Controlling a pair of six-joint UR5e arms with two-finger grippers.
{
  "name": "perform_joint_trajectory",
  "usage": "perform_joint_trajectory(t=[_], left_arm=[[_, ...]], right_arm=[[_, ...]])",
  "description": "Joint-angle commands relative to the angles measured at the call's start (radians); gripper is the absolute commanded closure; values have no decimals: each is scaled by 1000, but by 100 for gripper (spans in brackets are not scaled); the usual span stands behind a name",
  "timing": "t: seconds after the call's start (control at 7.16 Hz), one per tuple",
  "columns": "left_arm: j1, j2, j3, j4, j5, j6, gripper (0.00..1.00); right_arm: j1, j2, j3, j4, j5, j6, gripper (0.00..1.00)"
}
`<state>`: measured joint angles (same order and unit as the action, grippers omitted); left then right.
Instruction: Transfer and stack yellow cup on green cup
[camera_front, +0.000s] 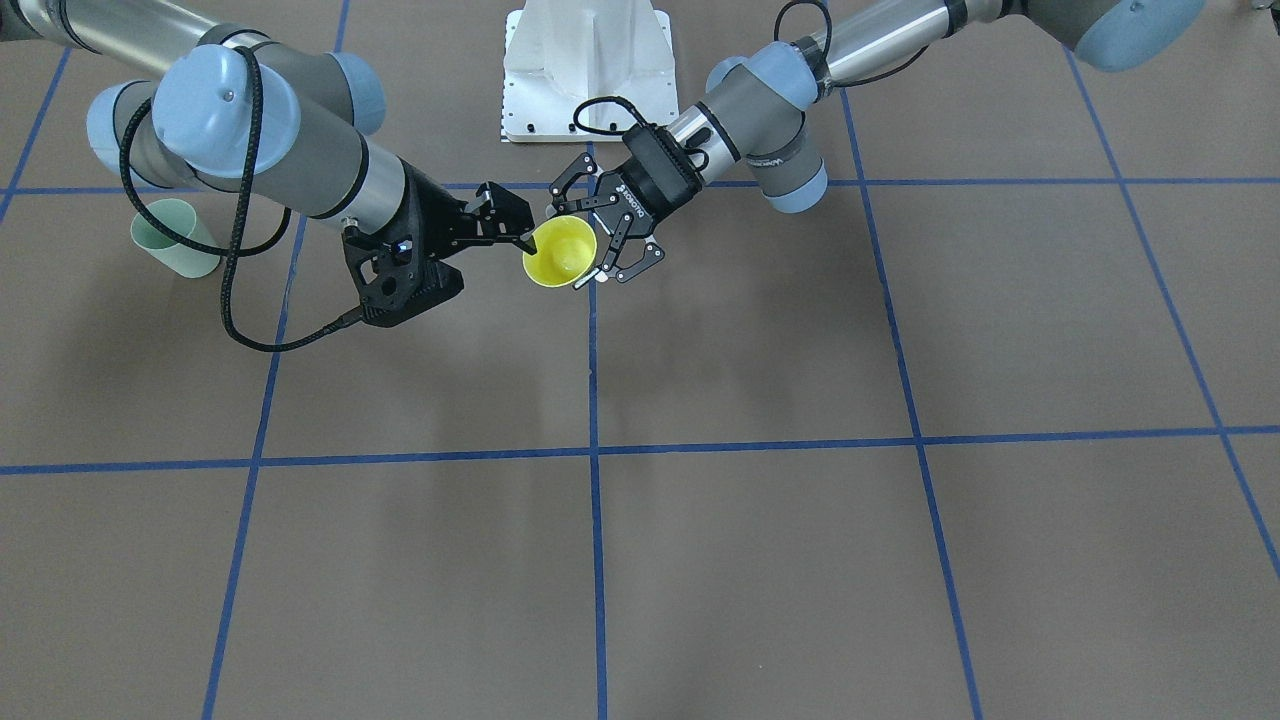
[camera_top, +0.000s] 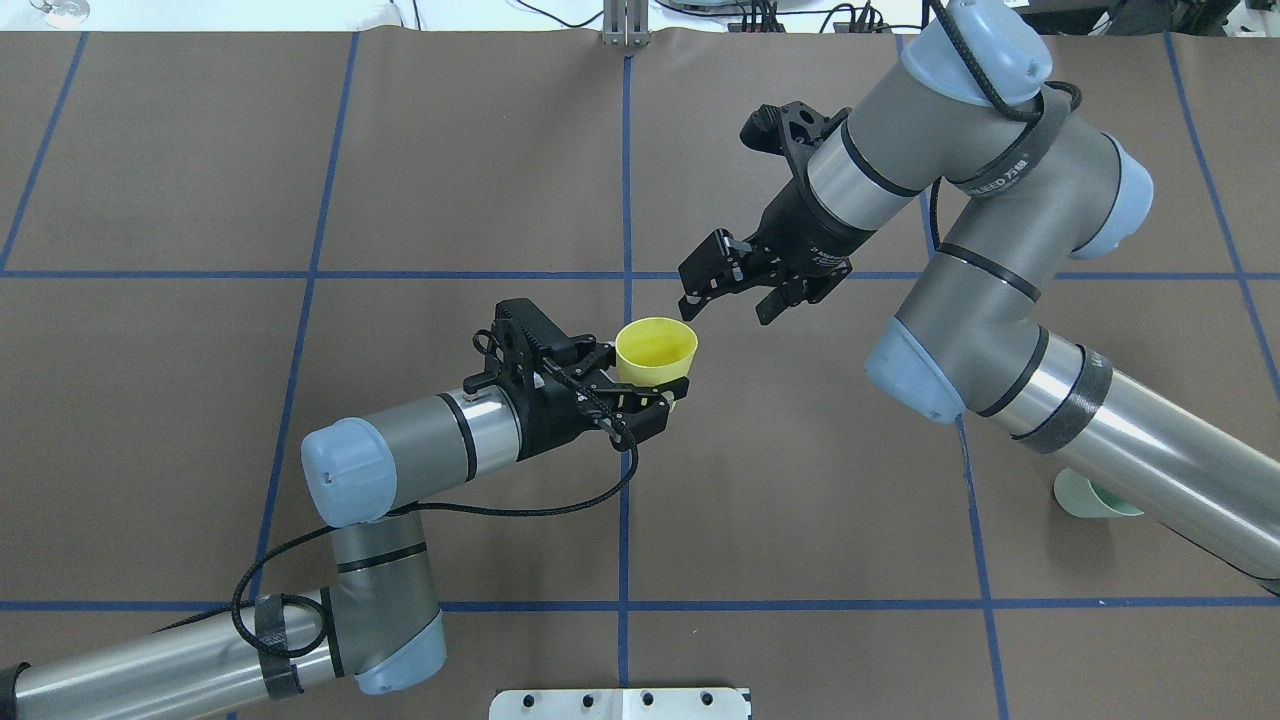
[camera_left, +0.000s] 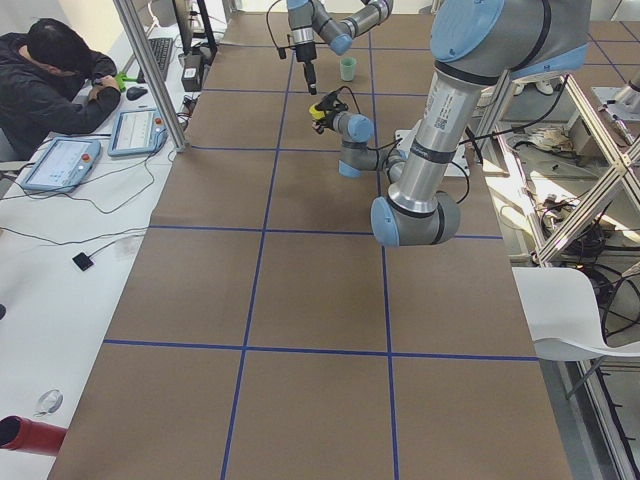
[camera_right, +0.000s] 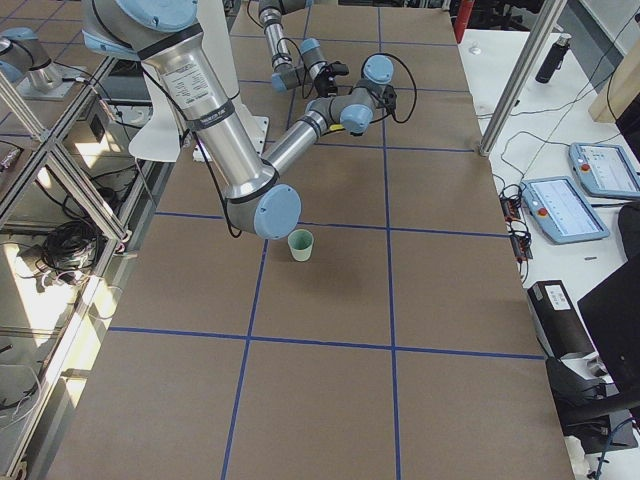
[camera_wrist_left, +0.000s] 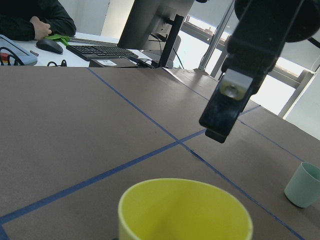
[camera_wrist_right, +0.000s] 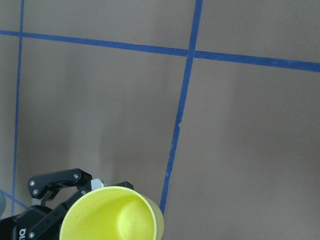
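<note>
Even, diffuse light is falling from above onto the brown table, so the arms are casting only soft, smeared shadows across it in the front-facing and overhead views — nothing hard-edged. In the left wrist view the windows are blowing out to white, and the yellow cup at the bottom edge is looking slightly soft. The right arm's metal tube is catching pale glare — the side views are bending straight lines near their edges.
</note>
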<state>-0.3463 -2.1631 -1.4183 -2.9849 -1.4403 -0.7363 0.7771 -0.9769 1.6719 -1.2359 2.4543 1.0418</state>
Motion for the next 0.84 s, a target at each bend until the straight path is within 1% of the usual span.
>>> perform_joint_trajectory(t=[0.0,0.28,0.56,0.7], left_arm=[[12,-17,2,0,3,0,100],[16,-17,2,0,3,0,100],[16,-17,4,0,3,0,100],[18,-18,4,-2,3,-1,100]], right_arm=[[-13,10,-20,1,-1,27,8],[-35,35,-52,3,-8,35,10],[-36,35,-52,1,-8,37,15],[-38,34,-52,1,-8,38,15]])
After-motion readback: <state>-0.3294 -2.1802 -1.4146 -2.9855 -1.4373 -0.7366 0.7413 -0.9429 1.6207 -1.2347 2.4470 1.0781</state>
